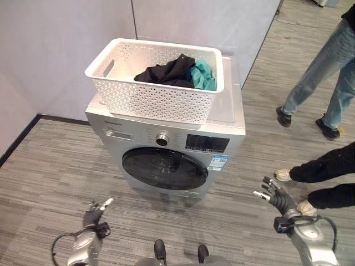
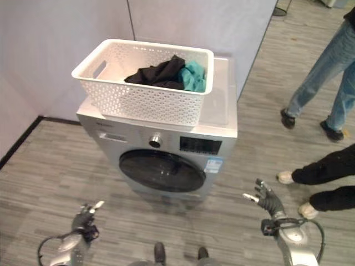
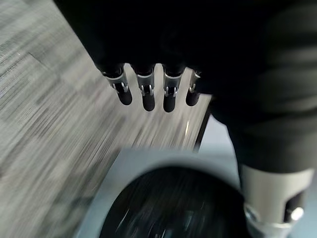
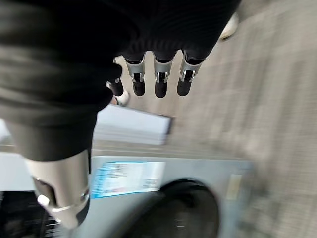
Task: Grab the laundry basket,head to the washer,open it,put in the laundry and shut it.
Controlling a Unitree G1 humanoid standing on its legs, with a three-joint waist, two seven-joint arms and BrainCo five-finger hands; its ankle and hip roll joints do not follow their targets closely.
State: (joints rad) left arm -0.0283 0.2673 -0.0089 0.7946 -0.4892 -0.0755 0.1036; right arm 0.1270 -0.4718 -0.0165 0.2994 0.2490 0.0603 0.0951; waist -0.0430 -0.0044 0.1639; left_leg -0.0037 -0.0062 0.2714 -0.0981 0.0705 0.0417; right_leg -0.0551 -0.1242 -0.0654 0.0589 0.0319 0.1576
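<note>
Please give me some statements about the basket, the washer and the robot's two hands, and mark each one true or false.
1. The white laundry basket stands on top of the washer. True.
2. The washer door is open. False: it is closed.
3. The basket holds black clothes and a teal garment. True.
4. The left hand holds the basket's handle. False: it hangs low in front of the washer, holding nothing.
5. The right hand has open fingers and holds nothing. True.
</note>
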